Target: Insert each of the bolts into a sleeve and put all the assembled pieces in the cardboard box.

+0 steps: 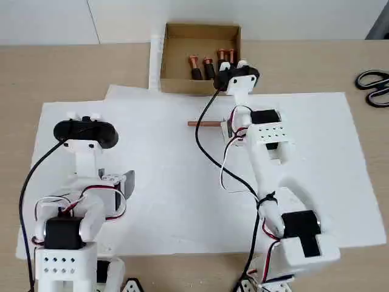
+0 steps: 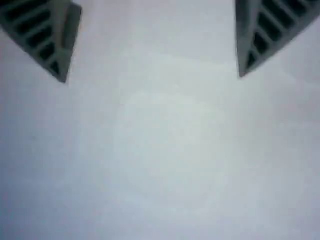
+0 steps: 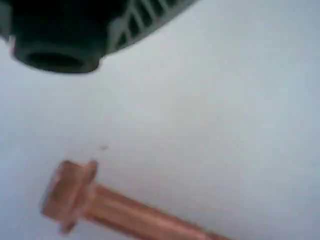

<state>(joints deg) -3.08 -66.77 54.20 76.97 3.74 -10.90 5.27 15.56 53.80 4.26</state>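
Lying flat on the paper sheet [image 1: 152,201] near its far edge, a copper bolt [image 1: 205,123] is being shown parallel to that edge, just beside the right gripper [image 1: 229,129], in which a black sleeve [image 3: 55,50] is being held; the left gripper [image 2: 152,75], spread wide and empty, is being seen well apart.

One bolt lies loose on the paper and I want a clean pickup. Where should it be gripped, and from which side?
Grip the bolt around its shank, near the middle, coming straight down from above and closing across its length. It lies flat on the paper, and its flanged head is wider and likely harder to clamp squarely.
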